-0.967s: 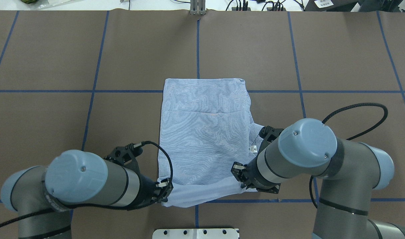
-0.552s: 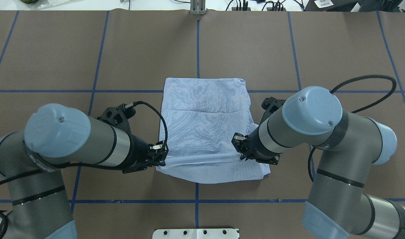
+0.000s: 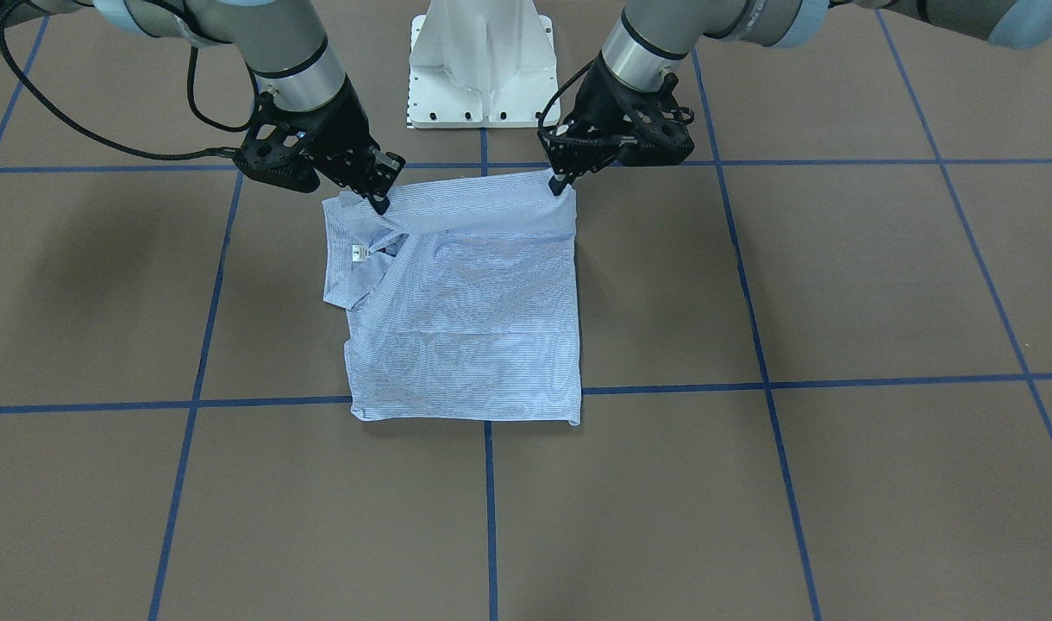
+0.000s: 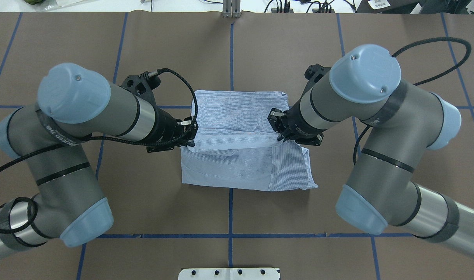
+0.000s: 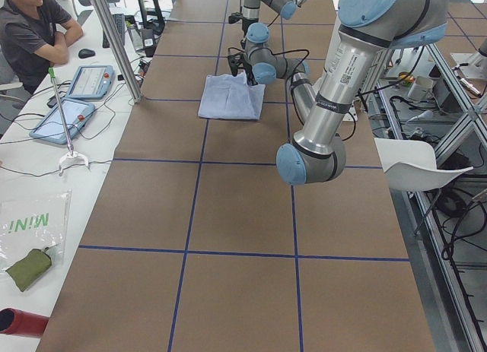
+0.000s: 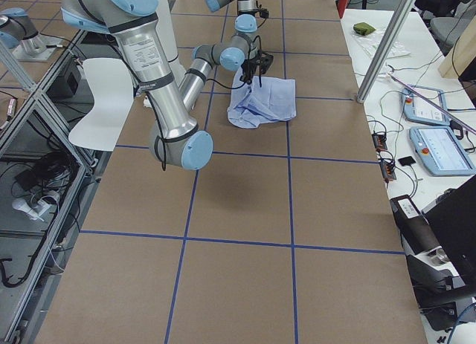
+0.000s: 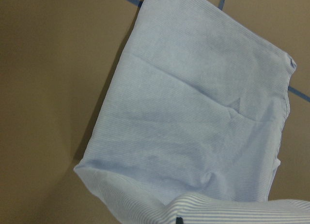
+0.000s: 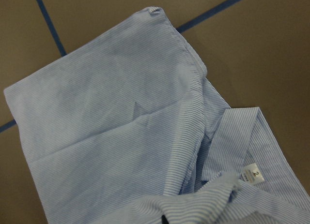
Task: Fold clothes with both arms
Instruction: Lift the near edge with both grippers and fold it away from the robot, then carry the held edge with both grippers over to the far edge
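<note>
1. Shirt (image 4: 237, 163): light blue, striped. It lay part-folded on the counter (image 4: 299, 50), in front of the white pedestal (image 3: 483, 65), with its pedestal-side edge lifted.
2. Left gripper (image 4: 190, 136): jaws pinched one corner of that lifted edge.
3. Right gripper (image 4: 277, 134): jaws pinched the other corner, beside the collar.
</note>
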You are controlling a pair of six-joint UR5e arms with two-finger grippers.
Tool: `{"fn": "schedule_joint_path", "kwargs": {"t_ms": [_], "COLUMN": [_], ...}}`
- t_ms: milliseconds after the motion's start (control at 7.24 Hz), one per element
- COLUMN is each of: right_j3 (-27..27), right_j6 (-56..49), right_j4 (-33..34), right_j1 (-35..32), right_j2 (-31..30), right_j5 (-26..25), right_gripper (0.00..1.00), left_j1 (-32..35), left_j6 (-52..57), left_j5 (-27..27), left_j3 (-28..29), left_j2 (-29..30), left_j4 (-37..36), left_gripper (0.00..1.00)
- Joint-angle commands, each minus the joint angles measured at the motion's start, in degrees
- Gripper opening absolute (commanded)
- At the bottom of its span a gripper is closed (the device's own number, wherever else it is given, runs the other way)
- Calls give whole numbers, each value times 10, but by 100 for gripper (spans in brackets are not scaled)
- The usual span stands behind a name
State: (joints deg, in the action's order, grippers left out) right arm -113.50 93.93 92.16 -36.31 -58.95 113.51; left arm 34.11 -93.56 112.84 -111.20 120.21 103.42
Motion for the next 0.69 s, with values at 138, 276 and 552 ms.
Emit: {"fn": "schedule_joint_path", "kwargs": {"t_ms": [138,276,552], "right_j3": [110,154,208], "right_j6": [-25,-50,-91], "right_j4": [-1,-4,-8], "right_j1": [-32,-38,-52], "right_j2": [85,99,107], "right_j5": [-6,-6,-6], "right_gripper": [0,0,0], "left_j1": [36,45,58], "left_j6": [17,26,27], "left_j5": [1,1,0], "left_j3": [82,103,182], "left_j2": [26,29,37], "left_j4": [61,74,150], "left_gripper": [0,0,0]}}
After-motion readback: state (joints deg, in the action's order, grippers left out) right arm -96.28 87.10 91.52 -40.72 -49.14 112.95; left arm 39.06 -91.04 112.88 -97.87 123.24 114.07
